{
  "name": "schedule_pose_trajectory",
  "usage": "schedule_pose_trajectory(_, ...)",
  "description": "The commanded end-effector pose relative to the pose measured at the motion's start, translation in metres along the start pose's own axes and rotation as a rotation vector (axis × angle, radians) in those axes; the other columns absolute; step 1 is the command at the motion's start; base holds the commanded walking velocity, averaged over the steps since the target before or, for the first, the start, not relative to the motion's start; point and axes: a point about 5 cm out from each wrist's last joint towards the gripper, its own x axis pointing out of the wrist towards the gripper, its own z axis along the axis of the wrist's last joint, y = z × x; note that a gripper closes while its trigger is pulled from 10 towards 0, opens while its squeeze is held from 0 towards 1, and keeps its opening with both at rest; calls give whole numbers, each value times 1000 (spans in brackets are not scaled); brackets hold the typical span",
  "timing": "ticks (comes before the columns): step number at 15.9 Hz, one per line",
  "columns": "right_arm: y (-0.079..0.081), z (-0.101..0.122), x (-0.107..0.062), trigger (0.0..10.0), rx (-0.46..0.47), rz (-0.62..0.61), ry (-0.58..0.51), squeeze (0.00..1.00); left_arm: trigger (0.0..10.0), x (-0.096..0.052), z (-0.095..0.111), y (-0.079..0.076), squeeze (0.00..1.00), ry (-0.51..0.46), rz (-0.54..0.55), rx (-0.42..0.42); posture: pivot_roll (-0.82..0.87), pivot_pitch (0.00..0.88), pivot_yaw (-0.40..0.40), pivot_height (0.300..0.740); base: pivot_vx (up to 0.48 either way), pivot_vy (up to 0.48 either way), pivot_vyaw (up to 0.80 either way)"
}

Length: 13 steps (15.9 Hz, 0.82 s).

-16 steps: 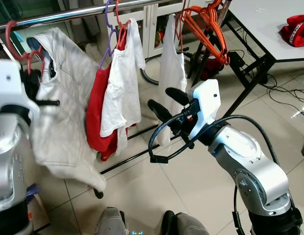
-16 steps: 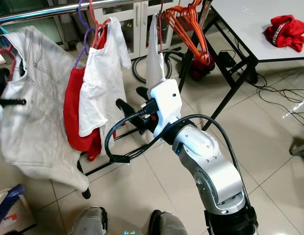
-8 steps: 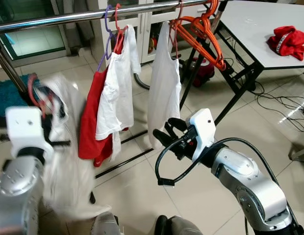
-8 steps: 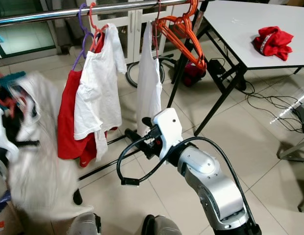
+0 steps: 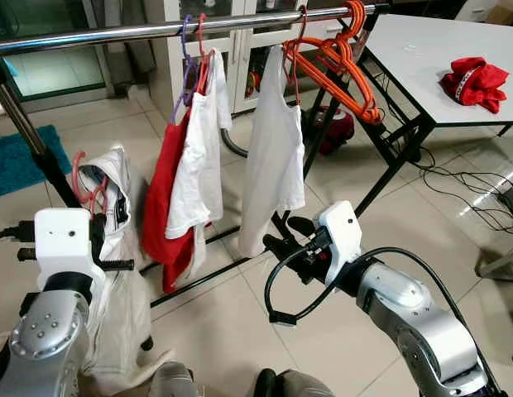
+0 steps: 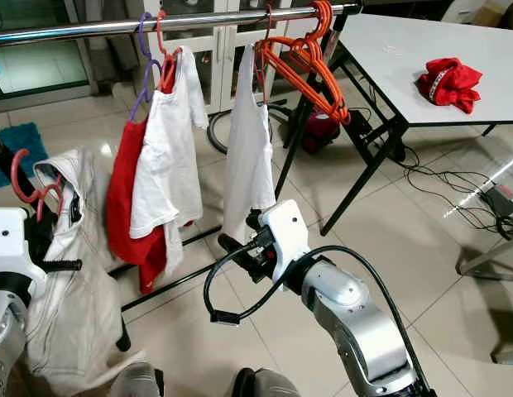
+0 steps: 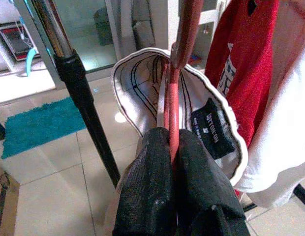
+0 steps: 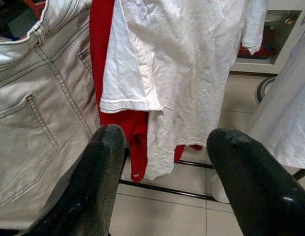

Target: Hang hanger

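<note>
Tiled room; a steel clothes rail point(image 5: 157, 31) crosses the top, already carrying a red top point(image 5: 164, 207), a white T-shirt point(image 5: 194, 174), a white vest point(image 5: 273, 165) and empty orange hangers point(image 5: 339, 58); a white table point(image 5: 455, 58) to the right bears a red cloth point(image 5: 474, 81). Change over the last second: the red hanger point(image 5: 84, 178) with its pale denim garment point(image 5: 116, 273) has dropped from near rail height to well below it, and the head view has pulled back, so the hook looks further from hanging than before; I judge a fresh lift is needed. Left gripper point(image 7: 172, 152) is pinched tight on the hanger's neck. Hook points up toward the rail, the stem's long axis near vertical, garment trailing to the floor. Right gripper point(image 8: 165, 162) is spread wide, holding nothing, facing the hung shirts.
</note>
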Motion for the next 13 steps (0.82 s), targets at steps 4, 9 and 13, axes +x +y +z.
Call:
schedule_pose_trajectory(4, -2, -6, -3, 10000, 9, -12, 4, 0, 10000, -6, 17, -6, 0, -101, -47, 38, 112, 81, -116, 740, 0, 0, 0)
schedule_pose_trajectory(9, 0, -11, -6, 10000, 28, -30, 8, 0, 10000, -6, 15, -11, 0, -94, -83, 65, 107, 79, -103, 740, -237, 0, 0)
schedule_pose_trajectory(13, -1, -10, -6, 10000, 31, -48, 0, 0, 10000, -2, 18, -14, 0, -109, -108, 87, 101, 76, -93, 740, -294, 0, 0)
